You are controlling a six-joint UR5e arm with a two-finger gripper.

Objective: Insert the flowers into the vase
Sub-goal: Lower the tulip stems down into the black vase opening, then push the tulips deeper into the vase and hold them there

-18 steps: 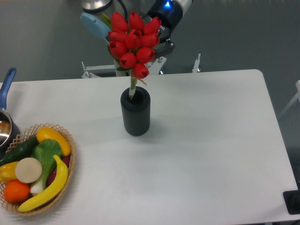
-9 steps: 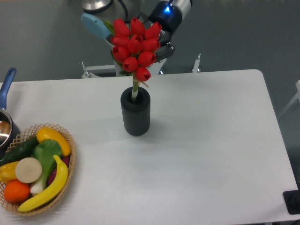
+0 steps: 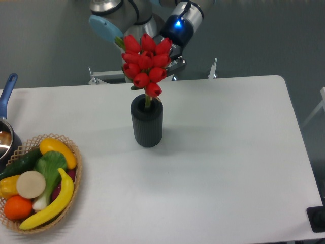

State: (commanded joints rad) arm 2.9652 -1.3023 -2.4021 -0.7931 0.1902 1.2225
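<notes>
The flowers (image 3: 146, 62), a tight bunch of red tulip buds, stand upright over the dark ribbed vase (image 3: 147, 124) near the table's back middle. Their stems reach down into the vase's round mouth. My gripper (image 3: 165, 60) is behind the bunch, mostly hidden by the buds. It appears shut on the flowers from the rear right, but its fingertips do not show. The arm's wrist with a blue light (image 3: 177, 24) slants up to the right.
A wicker basket (image 3: 76, 168) of toy fruit and vegetables sits at the front left. A metal pot with a blue handle (image 3: 7, 90) is at the left edge. A dark object (image 3: 317, 218) sits at the front right corner.
The flowers have come down a little and the stems have gone deeper into the vase. The arm has shifted slightly with them.
</notes>
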